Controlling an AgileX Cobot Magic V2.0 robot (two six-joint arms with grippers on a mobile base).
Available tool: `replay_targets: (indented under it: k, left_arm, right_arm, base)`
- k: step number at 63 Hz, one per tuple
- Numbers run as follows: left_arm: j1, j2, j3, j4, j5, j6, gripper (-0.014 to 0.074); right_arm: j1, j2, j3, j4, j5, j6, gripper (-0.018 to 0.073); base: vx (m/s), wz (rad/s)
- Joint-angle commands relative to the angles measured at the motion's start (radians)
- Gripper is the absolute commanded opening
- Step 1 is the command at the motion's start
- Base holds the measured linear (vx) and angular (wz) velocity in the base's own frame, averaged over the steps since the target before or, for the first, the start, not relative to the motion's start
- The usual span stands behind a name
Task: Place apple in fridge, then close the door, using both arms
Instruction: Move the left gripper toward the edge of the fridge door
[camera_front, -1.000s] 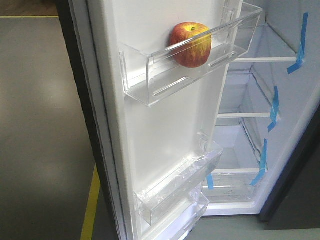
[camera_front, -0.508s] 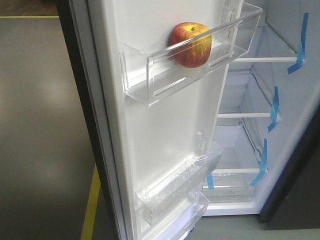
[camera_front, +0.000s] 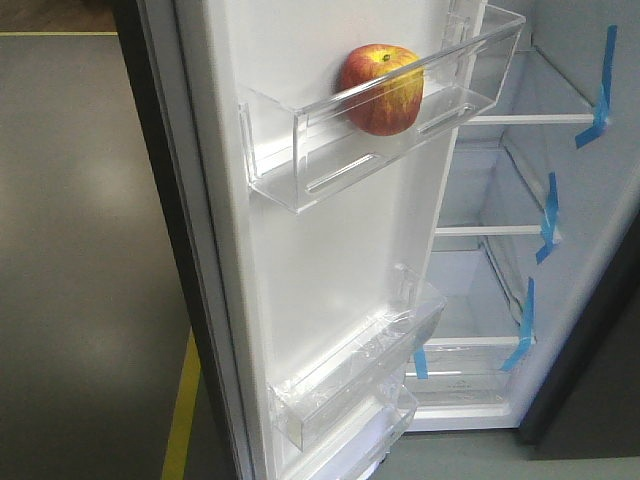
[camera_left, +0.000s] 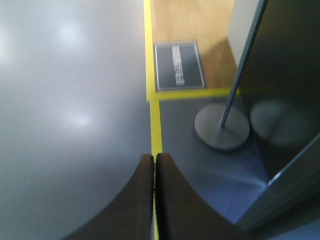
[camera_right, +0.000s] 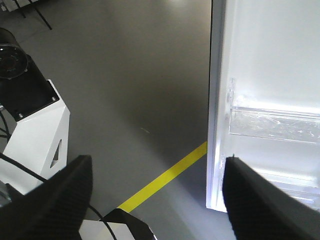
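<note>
The small red-yellow apple (camera_front: 380, 88) rests in the clear plastic bin (camera_front: 300, 170) of the tall white-lined door (camera_front: 320, 260), away from both grippers. My left gripper (camera_left: 154, 167) is pressed together and my right gripper (camera_right: 157, 200) is spread, with the door edge ahead of it. Next I'd push the door shut.

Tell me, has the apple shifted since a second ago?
No. The apple sits at the same spot in the upper door bin, behind the same stretch of its clear front rim.

Robotics lab or test hall is indicated: grey floor (camera_front: 90, 250) marked off with yellow tape lines (camera_left: 156, 125), pole stand (camera_left: 221, 127) on a round base, white equipment box (camera_right: 35, 132) with cabling, blue tape strips (camera_front: 548, 215) stuck inside the fridge (camera_front: 480, 280).
</note>
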Motion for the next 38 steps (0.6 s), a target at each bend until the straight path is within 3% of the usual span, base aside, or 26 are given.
replay_targets:
  k: [1,10,18,38]
  left_arm:
    - [-0.001,0.072,-0.05,0.006,-0.04,0.001,-0.0006]
    - [-0.001,0.207,-0.09,0.0,-0.025,0.036,-0.0006]
    - [-0.001,0.314,-0.152,-0.064,0.008,0.091,-0.0006]
    - [-0.001,0.575,-0.364,-0.502,0.057,0.392,-0.0006]
  right_arm:
    - [-0.006,0.013,-0.024,0.037,-0.048,-0.009,0.0519]
    - [-0.006,0.013,-0.024,0.037,-0.048,-0.009,0.0519]
    - [-0.006,0.013,-0.024,0.037,-0.048,-0.009,0.0519]
    - [-0.006,0.013,-0.024,0.037,-0.048,-0.009,0.0519]
  base:
    - [0.0,0.0]
    - [0.0,0.0]
    - [0.0,0.0]
    - [0.0,0.0]
